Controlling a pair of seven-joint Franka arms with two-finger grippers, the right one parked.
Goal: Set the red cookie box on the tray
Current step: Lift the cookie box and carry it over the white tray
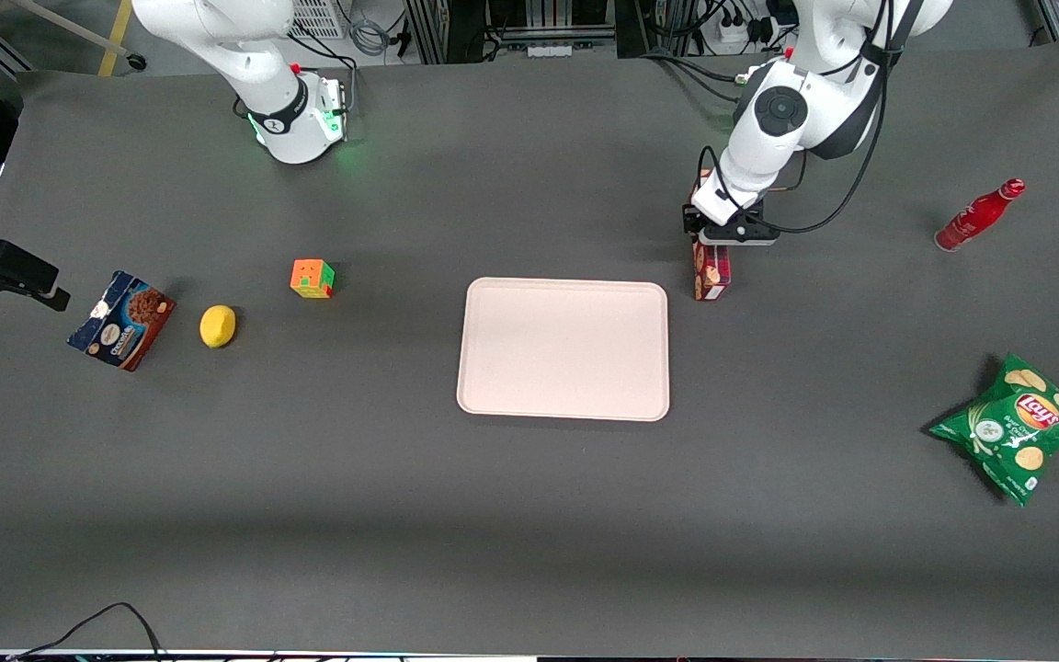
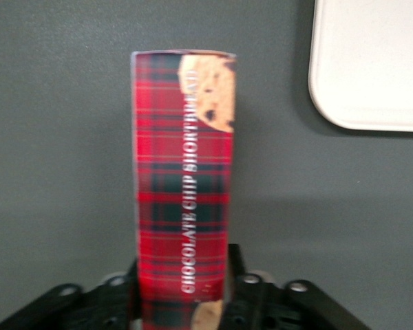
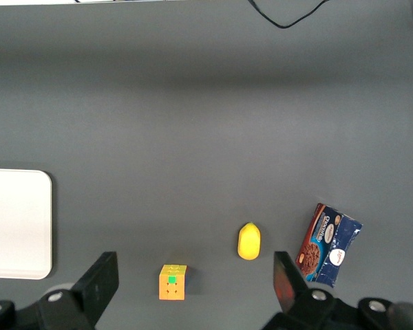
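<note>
On table: one tray (image 1: 563, 349), one red cookie box (image 1: 711, 269), one blue cookie box (image 1: 121, 319), one lemon (image 1: 217, 326), one puzzle cube (image 1: 312, 278), one chip bag (image 1: 1017, 428), one red bottle (image 1: 978, 215). Red box stood upright just beside tray corner, gripper (image 1: 730, 230) closing on its top end from above.

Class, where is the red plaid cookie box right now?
The long red plaid cookie box sits on the table between the left arm's closing gripper fingers, beside the pale pinkish-cream rectangular tray, at its corner nearest the working arm.
</note>
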